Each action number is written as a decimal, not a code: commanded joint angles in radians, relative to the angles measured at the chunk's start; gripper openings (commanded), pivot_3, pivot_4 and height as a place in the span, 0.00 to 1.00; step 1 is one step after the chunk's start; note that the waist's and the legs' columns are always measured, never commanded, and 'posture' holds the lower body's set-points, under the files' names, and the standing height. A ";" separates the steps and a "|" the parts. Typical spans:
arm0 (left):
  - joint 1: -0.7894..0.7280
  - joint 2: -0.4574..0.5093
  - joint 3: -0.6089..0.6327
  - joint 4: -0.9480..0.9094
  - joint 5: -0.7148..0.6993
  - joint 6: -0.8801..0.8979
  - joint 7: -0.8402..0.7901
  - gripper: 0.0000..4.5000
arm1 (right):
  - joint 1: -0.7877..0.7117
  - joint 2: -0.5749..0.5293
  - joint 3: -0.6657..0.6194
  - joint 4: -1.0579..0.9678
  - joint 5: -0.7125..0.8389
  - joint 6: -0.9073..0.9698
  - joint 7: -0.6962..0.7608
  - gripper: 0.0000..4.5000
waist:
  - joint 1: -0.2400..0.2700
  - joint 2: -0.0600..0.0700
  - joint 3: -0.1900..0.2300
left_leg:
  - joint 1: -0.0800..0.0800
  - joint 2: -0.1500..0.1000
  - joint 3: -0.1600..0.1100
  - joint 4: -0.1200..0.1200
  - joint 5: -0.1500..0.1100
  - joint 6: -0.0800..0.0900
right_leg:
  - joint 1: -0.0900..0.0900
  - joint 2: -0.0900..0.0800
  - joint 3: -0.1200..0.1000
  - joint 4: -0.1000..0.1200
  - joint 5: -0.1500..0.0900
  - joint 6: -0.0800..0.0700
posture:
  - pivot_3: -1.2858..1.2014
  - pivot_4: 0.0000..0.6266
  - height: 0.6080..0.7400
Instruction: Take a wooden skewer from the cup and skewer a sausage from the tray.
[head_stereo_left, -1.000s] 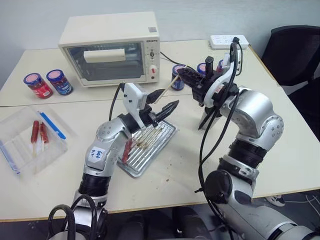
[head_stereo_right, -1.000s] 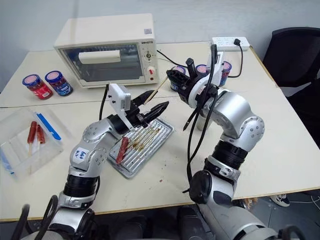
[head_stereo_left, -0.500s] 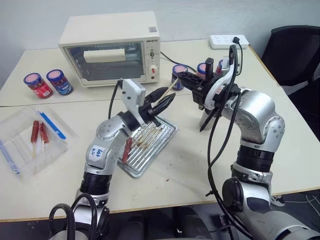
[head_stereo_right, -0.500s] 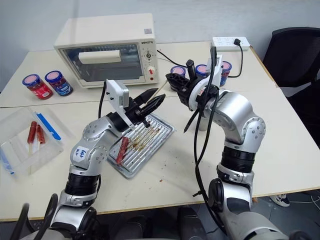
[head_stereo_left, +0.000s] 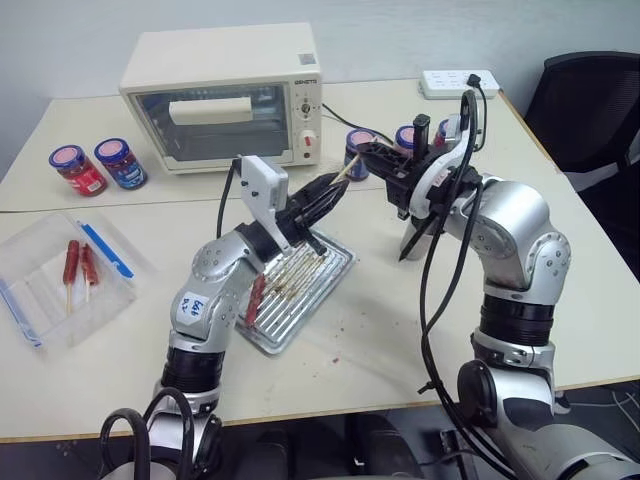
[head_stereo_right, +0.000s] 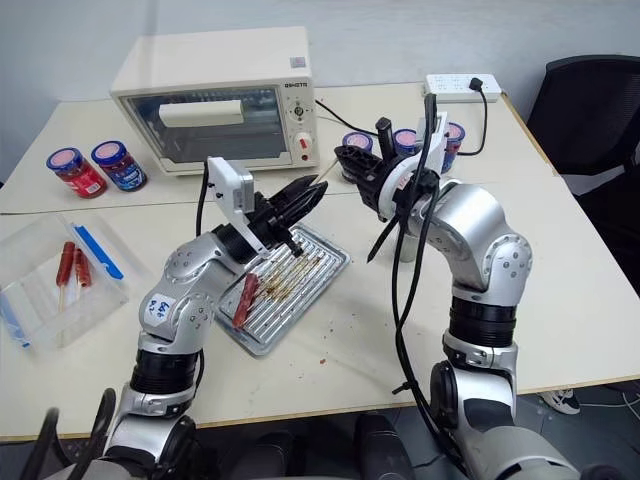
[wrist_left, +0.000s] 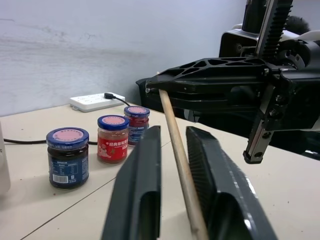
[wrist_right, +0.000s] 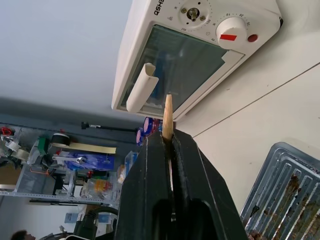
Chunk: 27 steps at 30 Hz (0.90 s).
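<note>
The wooden skewer (wrist_left: 176, 134) is already out of the cup and spans the gap between the two grippers above the table: the left gripper (head_stereo_left: 322, 196) has its fingers closing around the lower stretch of the stick, and the right gripper (head_stereo_left: 368, 159) pinches the other end, a short pale tip poking past its fingertips in the right wrist view. That looks like a hand-over, so the taking step seems done and the skewering is all still to do. Just below and a little nearer than the left gripper sits the tray (head_stereo_left: 335, 280), greasy and ribbed, with the sausage (head_stereo_left: 254, 301) lying untouched along its near-left edge. Beyond the right gripper stand small lidded jars (wrist_left: 67, 157) with printed labels too small to read. Farther back, past the left gripper, the toaster oven (head_stereo_left: 222, 95) carries a small brand mark I cannot make out.
</note>
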 joint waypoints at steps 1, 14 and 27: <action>0.001 -0.013 0.000 -0.045 -0.014 -0.010 0.003 0.01 | 0.004 -0.015 -0.002 -0.053 0.020 -0.017 0.014 0.00 | 0.001 0.000 0.000 | 0.000 0.000 0.000 0.000 0.000 0.000 | 0.000 0.000 0.000 0.000 0.000 0.000 | 0.52 0.24 1.00; 0.006 0.091 0.073 -0.065 -0.029 0.042 -0.010 0.00 | -0.011 -0.192 0.077 -0.044 -0.079 0.099 0.136 0.33 | 0.002 0.000 0.000 | 0.000 0.000 0.000 0.000 0.000 0.000 | 0.000 0.000 0.000 -0.001 0.000 0.000 | 0.52 0.24 1.00; 0.434 0.644 0.560 -0.283 -0.309 0.344 -0.303 0.00 | -0.084 -0.464 0.526 -0.250 -0.828 0.276 0.841 0.38 | 0.012 0.000 0.000 | -0.001 0.004 -0.001 -0.003 -0.001 0.000 | 0.000 0.002 0.000 -0.009 0.000 0.000 | 0.52 0.24 1.00</action>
